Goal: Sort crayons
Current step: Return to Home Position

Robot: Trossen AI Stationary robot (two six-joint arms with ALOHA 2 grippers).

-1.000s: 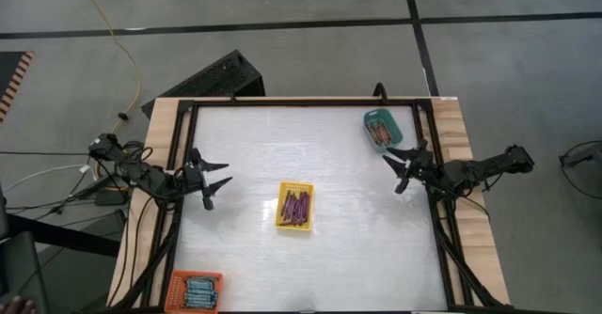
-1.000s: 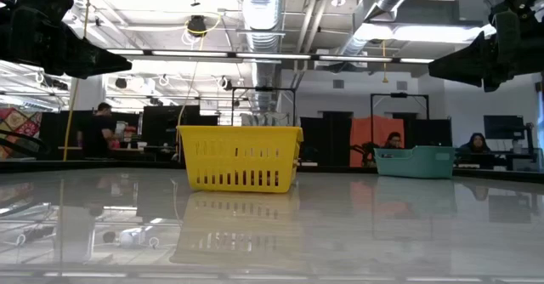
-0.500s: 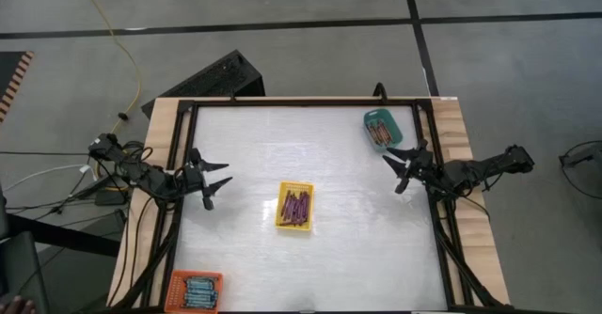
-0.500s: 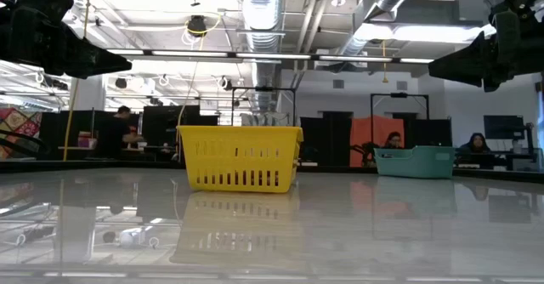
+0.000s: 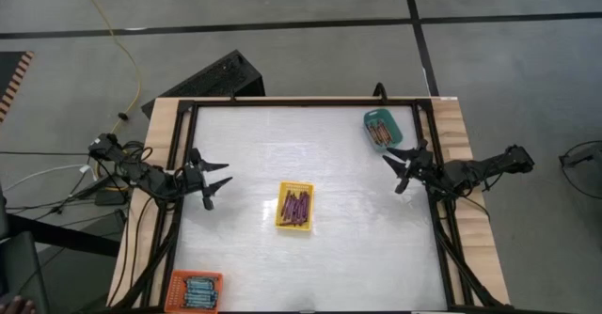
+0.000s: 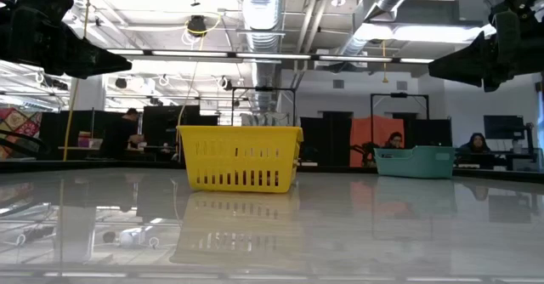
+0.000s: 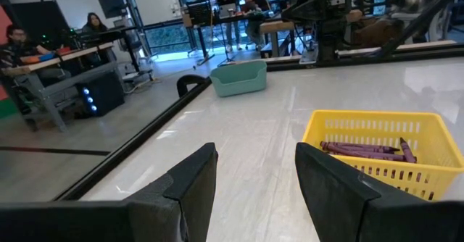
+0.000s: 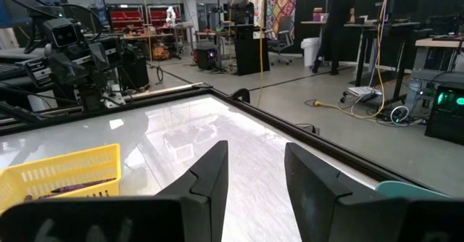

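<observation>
Take the table from above as a clock, twelve at the far edge. The purple crayons (image 5: 296, 206) fill the yellow basket (image 5: 279, 211) near the middle, a touch toward six. The reddish crayons (image 5: 380, 132) lie in the teal tray (image 5: 369, 117) at about one o'clock, close to the frame. The bluish crayons (image 5: 197, 291) lie in the orange tray (image 5: 170, 293) at seven, at the near edge.

My left claw (image 5: 224, 175) hangs at nine o'clock, just inside the edge of the table (image 5: 357, 248), fingers spread wide and holding nothing. My right claw (image 5: 393, 171) hangs at three o'clock, likewise wide and empty, near the teal tray but apart from it. Both point toward the middle.

Only the view from above shows all three lots. The level view shows the basket and the teal tray side-on, their walls hiding the crayons, and the orange tray falls outside it. My claws show there only as dark shapes high at either edge, raised clear of the tabletop.

My left wrist camera looks past my right-hand finger over the basket's rim at the purple sticks, with the teal tray farther off. My right wrist camera catches a purple crayon behind the basket's slotted wall, with my left arm (image 8: 69, 43) beyond. People (image 6: 393, 140) sit at desks in the room behind.
</observation>
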